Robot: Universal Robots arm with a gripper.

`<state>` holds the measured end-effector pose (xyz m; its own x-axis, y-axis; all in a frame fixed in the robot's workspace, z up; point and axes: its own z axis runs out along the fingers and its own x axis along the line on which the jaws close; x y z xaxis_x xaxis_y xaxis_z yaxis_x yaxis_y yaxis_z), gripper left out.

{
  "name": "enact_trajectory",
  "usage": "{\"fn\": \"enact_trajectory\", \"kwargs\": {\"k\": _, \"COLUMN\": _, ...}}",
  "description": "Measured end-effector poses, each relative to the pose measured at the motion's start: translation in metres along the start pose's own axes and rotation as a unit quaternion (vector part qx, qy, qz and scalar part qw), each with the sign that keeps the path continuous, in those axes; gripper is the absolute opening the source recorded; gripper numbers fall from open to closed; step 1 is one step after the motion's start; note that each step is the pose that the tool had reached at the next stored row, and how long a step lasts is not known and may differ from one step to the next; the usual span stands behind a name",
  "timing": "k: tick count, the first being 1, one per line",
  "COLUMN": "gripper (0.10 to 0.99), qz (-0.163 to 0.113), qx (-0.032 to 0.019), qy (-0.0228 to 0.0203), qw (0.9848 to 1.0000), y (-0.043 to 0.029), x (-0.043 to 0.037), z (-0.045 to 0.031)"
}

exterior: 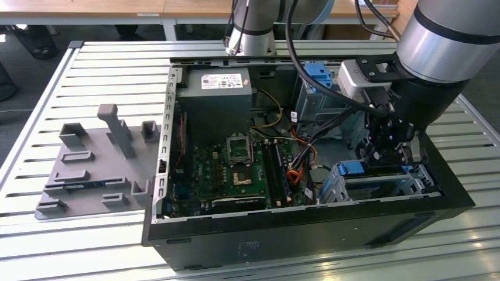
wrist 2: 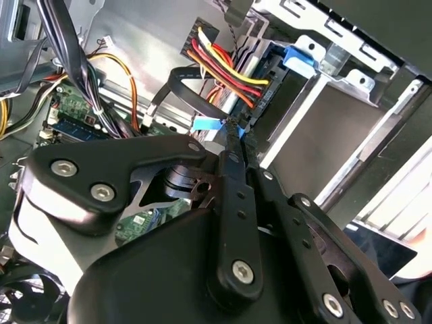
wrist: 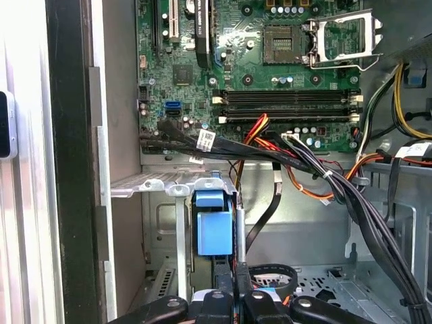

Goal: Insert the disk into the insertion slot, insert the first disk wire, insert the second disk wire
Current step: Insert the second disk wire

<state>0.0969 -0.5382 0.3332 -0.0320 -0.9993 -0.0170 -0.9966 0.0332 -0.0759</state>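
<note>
1. Two wires left to seat, by the look of it. Looks like the first-wire step, with the disk [wrist: 214,233] already standing on edge inside the insertion slot [wrist: 169,187], in the computer case's [exterior: 312,213] corner at the exterior view's right, against its near wall.
2. Pinches the gripper [wrist 2: 233,129] almost shut on what seems the blue-tipped plug of a black flat wire [wrist: 273,202], just beside the disk's end.
3. Calls for squaring that plug to the disk's socket and pressing gently, clear of the red and yellow power wires [wrist 2: 226,67].
4. Reaches steeply down from above the case, wrist over the slot, gripper pointing into the cage.
</note>
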Motion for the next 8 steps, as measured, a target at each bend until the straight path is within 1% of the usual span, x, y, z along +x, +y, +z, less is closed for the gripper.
{"fn": "enact_trajectory", "kwargs": {"k": 8, "gripper": 0.141, "qz": 0.000, "qx": 0.0000, "qy": -0.0001, "qw": 1.0000, "y": -0.0021, "x": 0.0012, "z": 0.0009}}
